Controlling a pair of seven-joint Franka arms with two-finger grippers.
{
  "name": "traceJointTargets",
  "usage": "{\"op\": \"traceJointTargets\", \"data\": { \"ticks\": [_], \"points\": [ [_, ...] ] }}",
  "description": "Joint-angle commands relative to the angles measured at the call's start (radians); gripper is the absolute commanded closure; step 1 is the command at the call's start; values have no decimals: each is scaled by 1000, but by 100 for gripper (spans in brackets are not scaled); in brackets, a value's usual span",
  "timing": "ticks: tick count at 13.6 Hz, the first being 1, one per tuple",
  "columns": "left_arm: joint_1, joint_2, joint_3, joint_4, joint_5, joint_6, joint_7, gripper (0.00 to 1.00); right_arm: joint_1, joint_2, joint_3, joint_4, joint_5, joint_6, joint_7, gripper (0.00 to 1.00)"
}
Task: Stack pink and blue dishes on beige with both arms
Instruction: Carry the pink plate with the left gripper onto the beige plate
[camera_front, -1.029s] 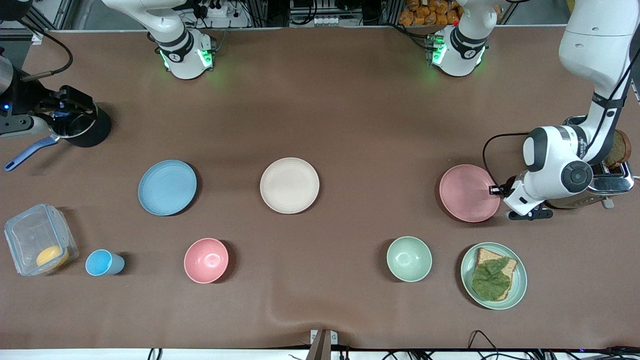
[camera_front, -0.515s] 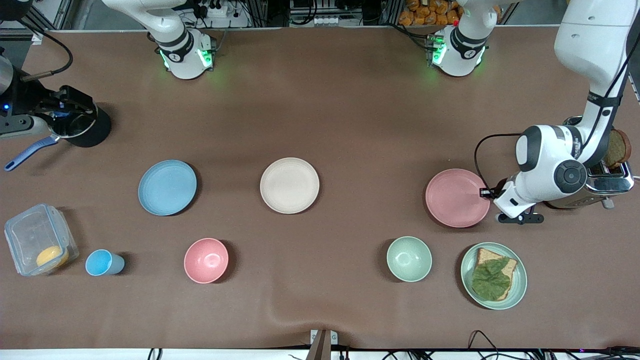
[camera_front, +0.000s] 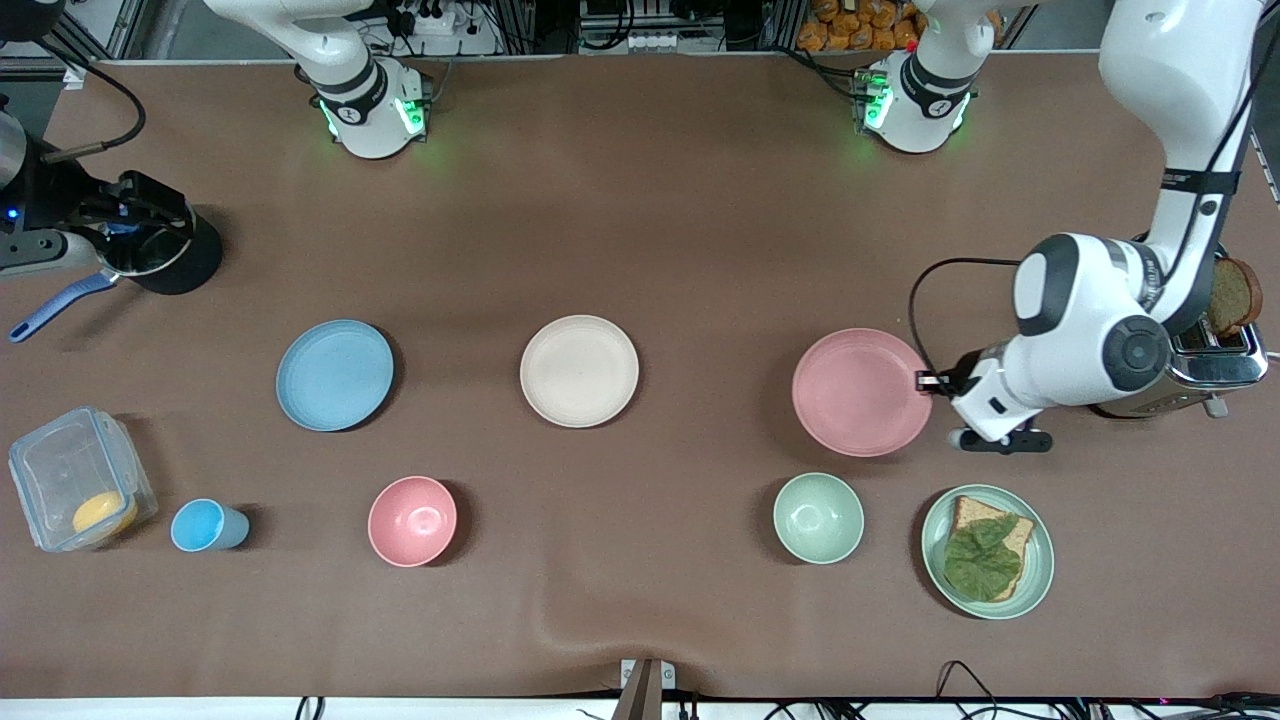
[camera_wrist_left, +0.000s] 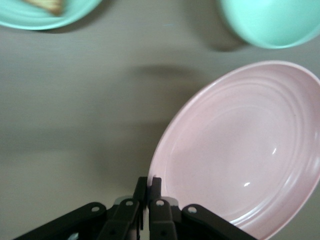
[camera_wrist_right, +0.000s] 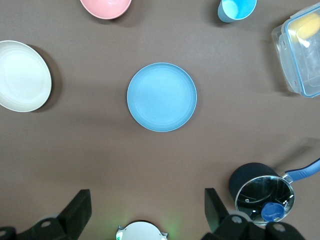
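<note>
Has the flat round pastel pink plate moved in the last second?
Yes. The pink plate, gripped at its rim by the left gripper, has shifted toward the flat cream-beige plate, away from the toaster.

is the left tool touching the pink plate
Touching. The left wrist view shows the left tool shut on the rim of the pink plate.

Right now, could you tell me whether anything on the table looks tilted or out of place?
Only the pink plate: the left gripper pinches its rim, and it hangs tilted above the table beside the green bowl. The blue plate and beige plate lie flat.
</note>
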Motion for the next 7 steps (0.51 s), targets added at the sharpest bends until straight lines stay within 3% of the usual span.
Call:
{"op": "traceJointTargets", "data": {
  "ticks": [1,5,7],
  "points": [
    [-25,17,-121,57,-18,-29,-172,100,10,-12,-12,-3,6,-9,8,0],
    [-203,62,-140,110,-17,-12,-347,100,4,11,-15,-6,-14,-4,19,0],
    [-261,119,-140,127,-15,61,-424,100,-33,61,-15,-16,-20,-7,16,0]
  ]
}}
